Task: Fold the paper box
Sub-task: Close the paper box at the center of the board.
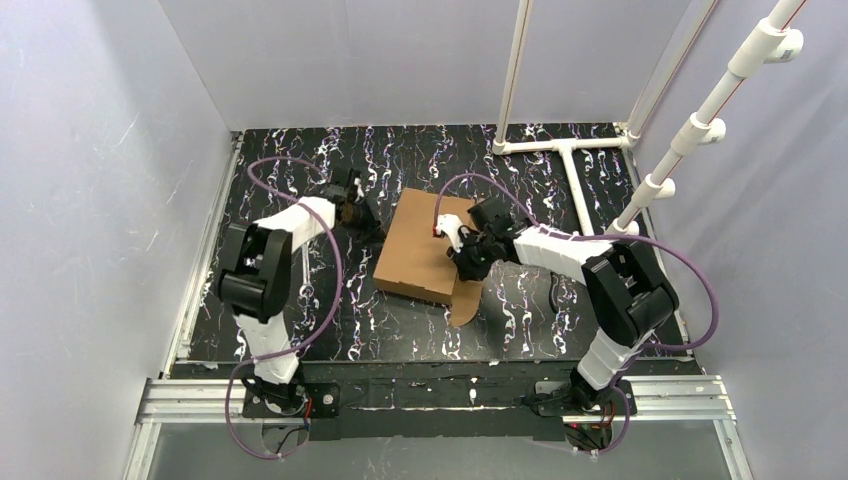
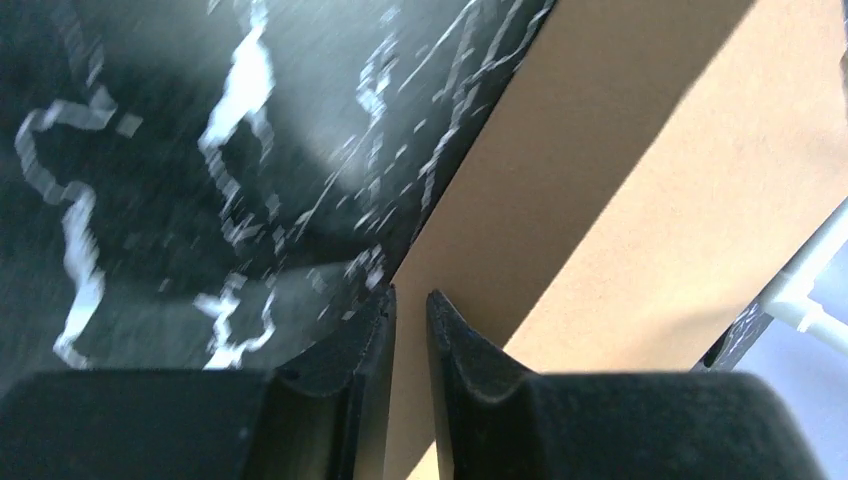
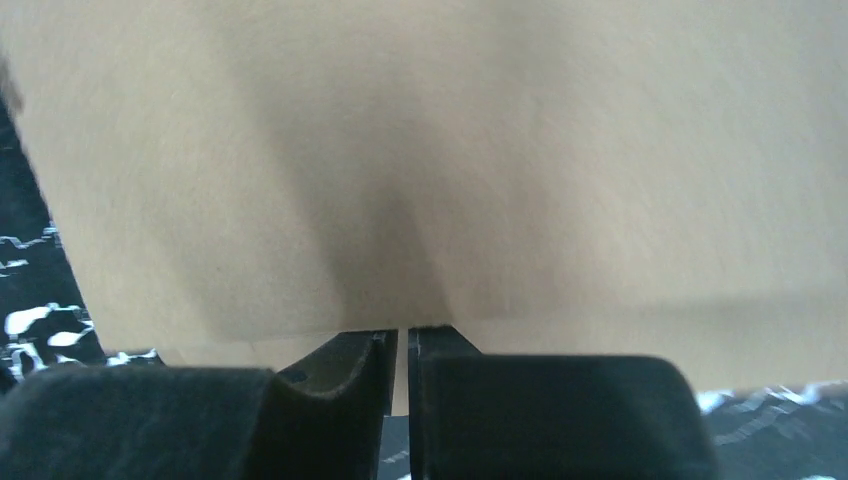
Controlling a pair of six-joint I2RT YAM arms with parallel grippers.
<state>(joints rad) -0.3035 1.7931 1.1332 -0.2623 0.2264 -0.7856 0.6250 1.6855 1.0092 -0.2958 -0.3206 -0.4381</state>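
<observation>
Top view: paper box (image 1: 425, 245) sits on the worktop (image 1: 540, 180), left tool (image 1: 362, 215) just beside its left edge, right tool (image 1: 447, 232) over its right side; left wrist: jaws a bare slit, cardboard seen between. Right wrist: same slit, tips at the cardboard; can't tell if it's pinching.

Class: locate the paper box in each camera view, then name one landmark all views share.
Top external: paper box at the picture's centre.
Left wrist: paper box fills the right side.
Right wrist: paper box fills most of the frame.
Shared landmark: black marbled tabletop.
</observation>
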